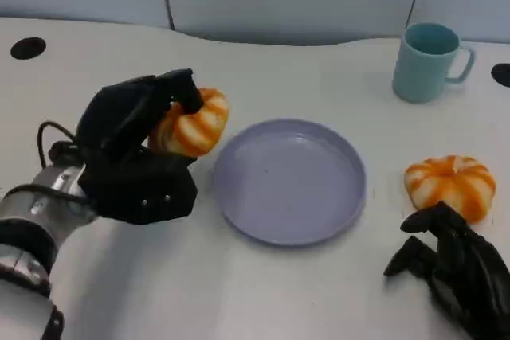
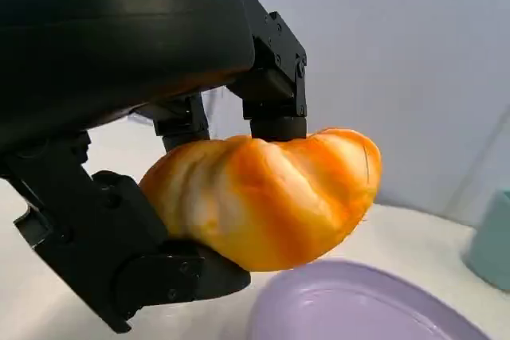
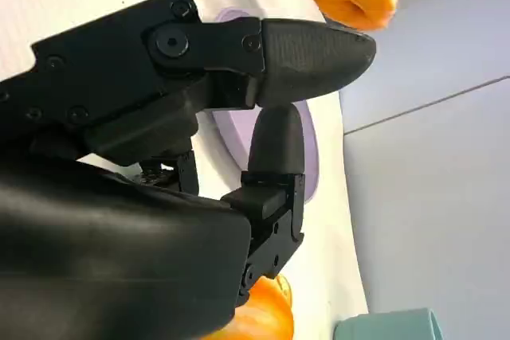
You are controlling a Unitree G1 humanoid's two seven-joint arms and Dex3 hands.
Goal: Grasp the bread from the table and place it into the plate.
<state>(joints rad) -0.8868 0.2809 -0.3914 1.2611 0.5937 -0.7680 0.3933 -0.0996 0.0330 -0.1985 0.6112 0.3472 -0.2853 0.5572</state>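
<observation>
My left hand grips an orange-and-white striped bread roll and holds it off the table, just left of the round purple plate. In the left wrist view the roll sits pinched between the fingers, with the plate's rim right below and beside it. A second striped roll lies on the table right of the plate. My right hand rests just in front of that roll, fingers closed and holding nothing. In the right wrist view, part of that roll peeks out past the fingers.
A teal mug stands at the back right, beyond the second roll. Two dark round holes mark the tabletop near its far corners. A pale wall panel runs behind the table's rear edge.
</observation>
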